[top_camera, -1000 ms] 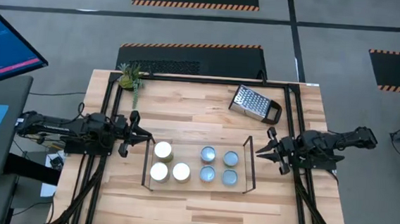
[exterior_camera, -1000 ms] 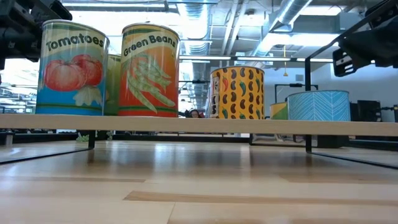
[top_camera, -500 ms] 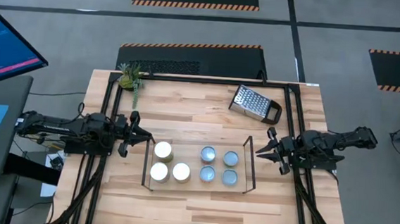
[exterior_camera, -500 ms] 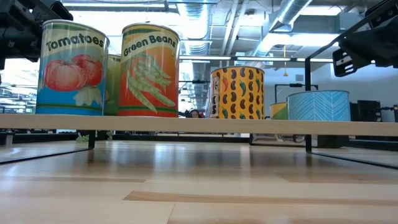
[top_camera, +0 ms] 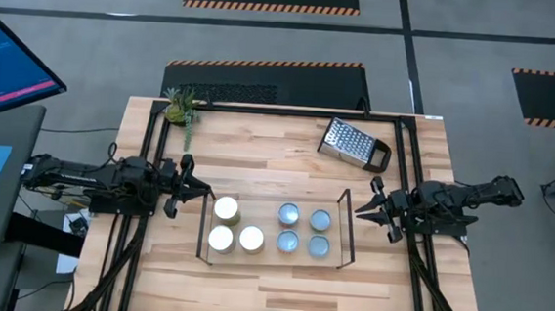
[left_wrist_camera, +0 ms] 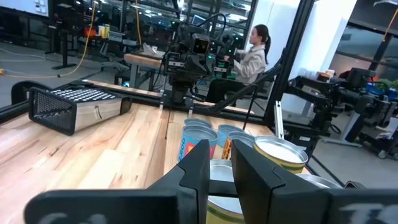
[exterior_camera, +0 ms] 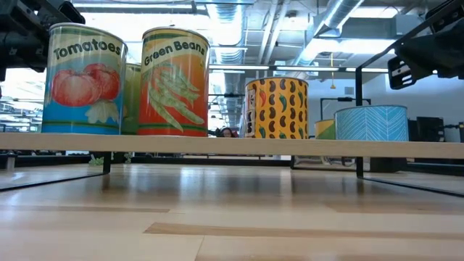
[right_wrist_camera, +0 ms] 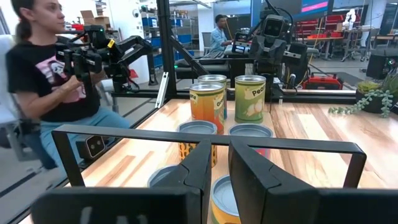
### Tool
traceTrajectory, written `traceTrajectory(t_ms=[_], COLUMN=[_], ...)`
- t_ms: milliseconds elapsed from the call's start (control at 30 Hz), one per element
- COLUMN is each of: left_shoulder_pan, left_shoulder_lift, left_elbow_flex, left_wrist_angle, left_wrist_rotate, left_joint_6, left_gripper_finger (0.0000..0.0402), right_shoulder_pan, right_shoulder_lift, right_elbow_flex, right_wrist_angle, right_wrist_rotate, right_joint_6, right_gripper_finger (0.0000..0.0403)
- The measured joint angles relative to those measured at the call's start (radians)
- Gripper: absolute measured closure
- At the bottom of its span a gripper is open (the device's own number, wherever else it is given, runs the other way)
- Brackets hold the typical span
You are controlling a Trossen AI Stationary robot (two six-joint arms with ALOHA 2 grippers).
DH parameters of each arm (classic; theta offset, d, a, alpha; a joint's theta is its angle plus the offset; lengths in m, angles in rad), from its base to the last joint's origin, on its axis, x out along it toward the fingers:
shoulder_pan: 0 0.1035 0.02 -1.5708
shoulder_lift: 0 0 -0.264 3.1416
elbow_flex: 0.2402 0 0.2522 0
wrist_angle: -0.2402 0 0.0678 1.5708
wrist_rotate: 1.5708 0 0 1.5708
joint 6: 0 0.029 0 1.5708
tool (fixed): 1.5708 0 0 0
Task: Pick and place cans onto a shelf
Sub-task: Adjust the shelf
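Note:
Seven cans stand upright on the shelf (top_camera: 348,231), a low black wire frame with a wooden base (exterior_camera: 232,145). Three white-topped cans (top_camera: 226,208) are at its left and several blue-topped cans (top_camera: 287,241) at its right. The low view shows a tomato can (exterior_camera: 83,80), a green-bean can (exterior_camera: 174,83), a patterned can (exterior_camera: 275,107) and a short blue can (exterior_camera: 370,122). My left gripper (top_camera: 206,192) is slightly open and empty just left of the shelf. My right gripper (top_camera: 357,212) is slightly open and empty just right of it.
A perforated metal grater (top_camera: 354,144) lies at the far right of the table and a small plant (top_camera: 183,105) at the far left corner. A black frame (top_camera: 408,174) runs around the table. People sit in the room beyond (right_wrist_camera: 56,68).

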Motion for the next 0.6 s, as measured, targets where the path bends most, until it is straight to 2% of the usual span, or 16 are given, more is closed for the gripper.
traceTrajectory(t_ms=[600], left_shoulder_pan=[0.000], left_shoulder_lift=[0.000], left_elbow_flex=[0.000], left_wrist_angle=[0.000], left_wrist_rotate=[0.000], left_joint_6=[-0.003], left_gripper_finger=[0.0345], right_shoulder_pan=[0.000], right_shoulder_lift=[0.000], right_elbow_flex=[-0.001], right_wrist_angle=[0.002], right_wrist_rotate=[0.000], right_joint_6=[0.000], right_gripper_finger=[0.0321])
